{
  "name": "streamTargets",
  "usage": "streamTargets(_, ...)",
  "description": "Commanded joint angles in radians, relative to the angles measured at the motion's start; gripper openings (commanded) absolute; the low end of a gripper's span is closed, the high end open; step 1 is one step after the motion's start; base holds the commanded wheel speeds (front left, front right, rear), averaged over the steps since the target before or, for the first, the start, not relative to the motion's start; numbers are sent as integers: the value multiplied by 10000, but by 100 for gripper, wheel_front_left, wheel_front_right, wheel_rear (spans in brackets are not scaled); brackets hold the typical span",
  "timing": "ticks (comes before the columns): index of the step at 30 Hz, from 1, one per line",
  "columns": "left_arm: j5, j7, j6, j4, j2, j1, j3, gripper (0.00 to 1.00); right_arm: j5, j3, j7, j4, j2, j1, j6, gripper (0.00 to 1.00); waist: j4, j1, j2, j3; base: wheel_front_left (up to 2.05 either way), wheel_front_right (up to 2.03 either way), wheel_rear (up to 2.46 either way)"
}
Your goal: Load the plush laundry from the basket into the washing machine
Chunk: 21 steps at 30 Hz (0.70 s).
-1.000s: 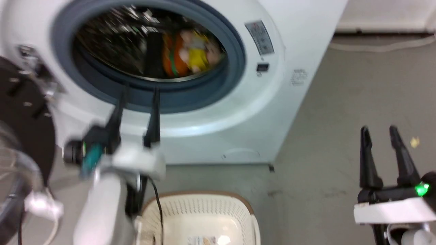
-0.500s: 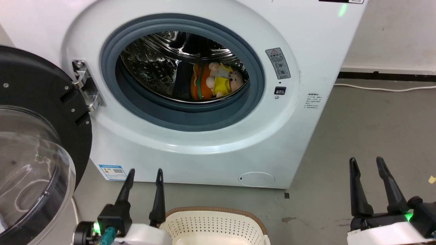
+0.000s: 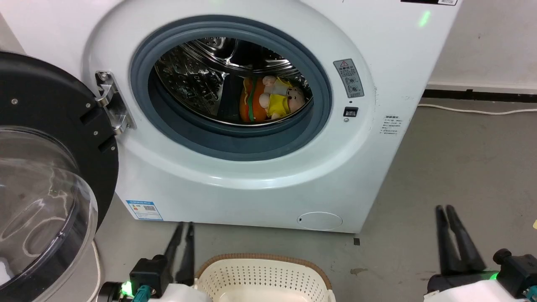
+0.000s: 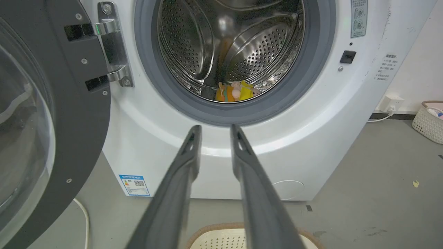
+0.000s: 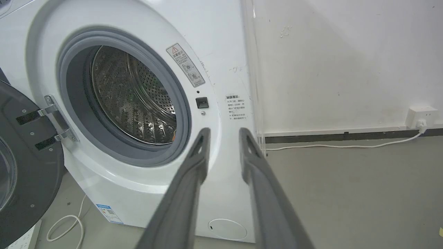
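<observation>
Shiny perforated steel drum point(image 4: 242, 45)

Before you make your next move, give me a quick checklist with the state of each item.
1. Doll and orange plush inside the drum: ok, both lie there.
2. Grey seal free of toys: ok.
3. Basket empty: cannot tell, its floor is mostly cut off.
4. Left gripper and right gripper holding nothing: ok.
5. Door swung open, clear of both grippers: ok.

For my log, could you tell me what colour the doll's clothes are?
Yellow; the plush doll lies inside the drum beside the orange plush, clearest in the head view.
</observation>
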Motion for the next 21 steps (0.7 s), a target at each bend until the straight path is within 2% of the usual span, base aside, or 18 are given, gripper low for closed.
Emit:
streamTargets(1, 5, 11, -4, -8, -1, 0, 2, 0, -10, 1, 11, -2, 0, -2, 2, 0, 2, 1, 0, -2, 0, 0, 0)
streamTargets(21, 195, 399, -80, -279, -26, 0, 211, 0, -372, 44, 401, -17, 0, -92, 0, 0, 67, 0, 0, -60, 0, 0, 0)
